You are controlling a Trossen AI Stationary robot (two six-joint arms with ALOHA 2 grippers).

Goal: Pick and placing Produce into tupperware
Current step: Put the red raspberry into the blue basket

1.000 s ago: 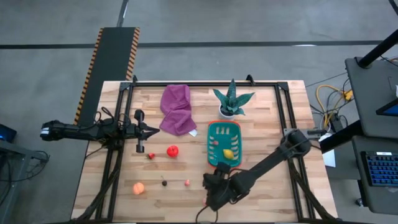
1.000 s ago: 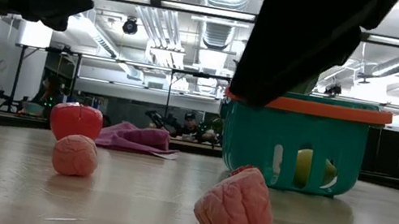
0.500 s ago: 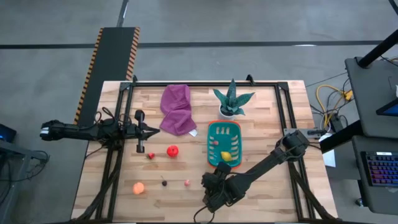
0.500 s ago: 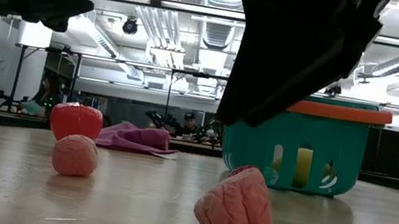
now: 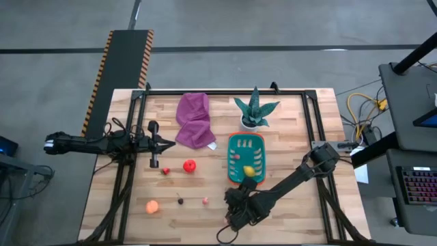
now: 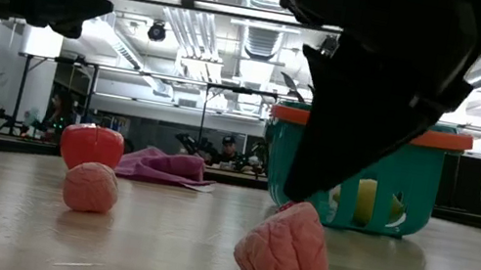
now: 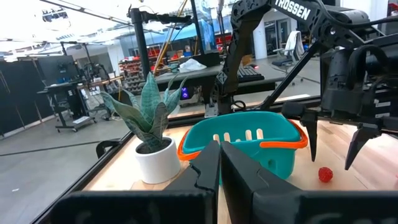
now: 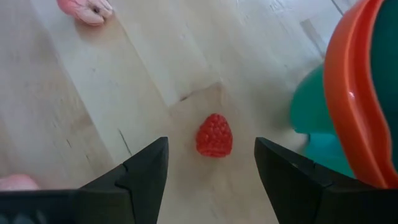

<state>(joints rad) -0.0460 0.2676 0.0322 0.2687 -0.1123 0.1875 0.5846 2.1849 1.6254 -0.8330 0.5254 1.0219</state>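
Two dark, jointed robot arms.
The slim black left arm point(image 5: 95, 145) carries loose black cables; the thicker black right arm point(image 5: 300, 176) bears white "TROSSEN" lettering and tapering matte-black fingers point(image 8: 147, 169).

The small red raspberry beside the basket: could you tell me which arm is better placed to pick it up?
The right. Its open claw hangs above the raspberry, next to the basket. The left claw waits near the purple cloth, across the table.
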